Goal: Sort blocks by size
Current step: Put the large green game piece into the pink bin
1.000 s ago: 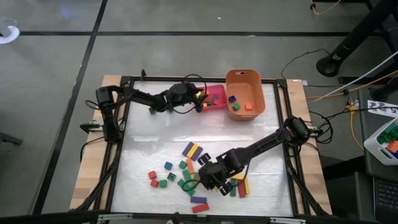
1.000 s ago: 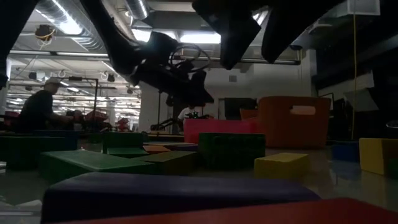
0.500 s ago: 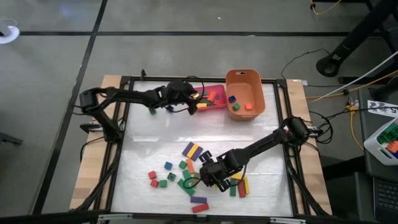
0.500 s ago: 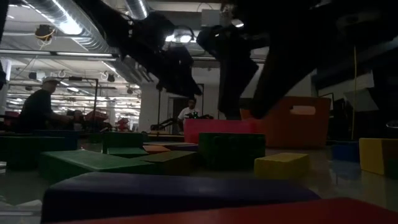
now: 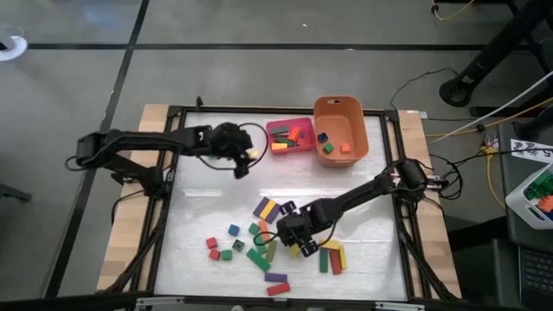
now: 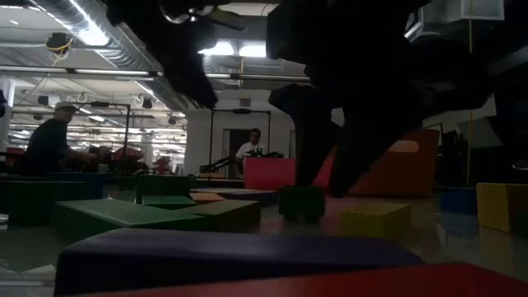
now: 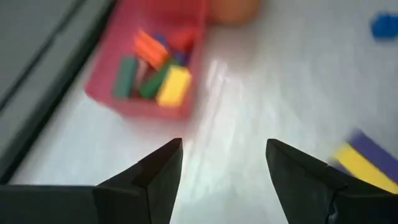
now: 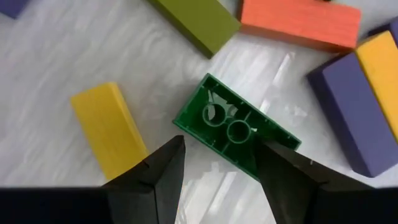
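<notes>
Open fingers over a green brick while the other arm hangs empty

Its two fingers parted just above a green block (image 8: 236, 134), the right tool (image 5: 294, 239) hangs among the loose pieces near the front of the counter (image 5: 216, 203). The block (a studded brick, its hollow underside turned toward the wrist camera) lies askew under the fingers. In the low view it shows as a small green cube (image 6: 300, 202) just under the dark fingers.

Around it lie a yellow bar (image 8: 109, 130), an olive-green bar (image 8: 196, 22), an orange bar (image 8: 301, 25) and a purple-and-yellow pair (image 8: 360, 106), all apart from the green brick. More loose blocks (image 5: 226, 246) are scattered to the left of the right tool.

At the back, the left tool (image 5: 244, 161) hovers over bare counter, its fingers apart and holding nothing, beside the pink tray (image 5: 304, 148). That tray holds several long bars (image 7: 152, 71): orange, green, yellow. Touching the tray's right side, the orange tub (image 5: 340, 108) holds a few small cubes.
</notes>
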Tool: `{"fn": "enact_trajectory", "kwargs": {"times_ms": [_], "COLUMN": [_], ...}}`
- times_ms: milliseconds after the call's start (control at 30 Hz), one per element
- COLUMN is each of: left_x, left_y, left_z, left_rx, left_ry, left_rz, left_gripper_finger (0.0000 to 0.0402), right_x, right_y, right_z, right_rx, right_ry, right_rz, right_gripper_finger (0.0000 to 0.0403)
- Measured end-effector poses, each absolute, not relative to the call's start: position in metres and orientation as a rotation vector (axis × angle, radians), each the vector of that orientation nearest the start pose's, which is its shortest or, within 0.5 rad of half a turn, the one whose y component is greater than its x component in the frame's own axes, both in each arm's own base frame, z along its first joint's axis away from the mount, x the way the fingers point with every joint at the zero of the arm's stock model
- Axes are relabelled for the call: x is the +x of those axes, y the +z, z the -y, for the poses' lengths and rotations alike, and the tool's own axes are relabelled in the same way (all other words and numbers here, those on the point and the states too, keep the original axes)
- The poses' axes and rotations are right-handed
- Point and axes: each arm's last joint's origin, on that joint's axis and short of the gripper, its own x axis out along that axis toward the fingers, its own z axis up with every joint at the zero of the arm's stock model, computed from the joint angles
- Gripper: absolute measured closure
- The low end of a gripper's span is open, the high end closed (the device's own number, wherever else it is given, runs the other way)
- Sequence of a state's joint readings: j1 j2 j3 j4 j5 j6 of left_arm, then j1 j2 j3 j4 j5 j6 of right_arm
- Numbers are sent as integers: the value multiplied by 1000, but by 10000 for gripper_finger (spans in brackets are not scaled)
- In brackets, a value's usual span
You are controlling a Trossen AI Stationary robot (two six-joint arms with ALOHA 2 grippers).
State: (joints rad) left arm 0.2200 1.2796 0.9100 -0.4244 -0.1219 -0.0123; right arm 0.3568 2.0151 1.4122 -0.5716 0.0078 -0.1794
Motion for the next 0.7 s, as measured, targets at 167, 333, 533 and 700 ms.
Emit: {"fn": "enact_trajectory", "kwargs": {"times_ms": [167,333,533,700], "left_x": [243,241,240,240], "left_y": [252,245,240,240], "left_z": [-38,-20,-4,4], "left_rx": [-95,-93,-61,-46], "left_ry": [287,238,178,148], "left_rz": [-914,-958,-975,-970], "left_gripper_finger": [183,183,183,183], "right_x": [383,384,387,388], "right_y": [163,161,155,157], "right_z": [-137,-137,-138,-139], "right_rx": [-394,-479,-589,-651], "right_ry": [392,430,492,541], "right_rz": [-1128,-1111,-1086,-1057], "right_gripper_finger": [208,208,208,208]}}
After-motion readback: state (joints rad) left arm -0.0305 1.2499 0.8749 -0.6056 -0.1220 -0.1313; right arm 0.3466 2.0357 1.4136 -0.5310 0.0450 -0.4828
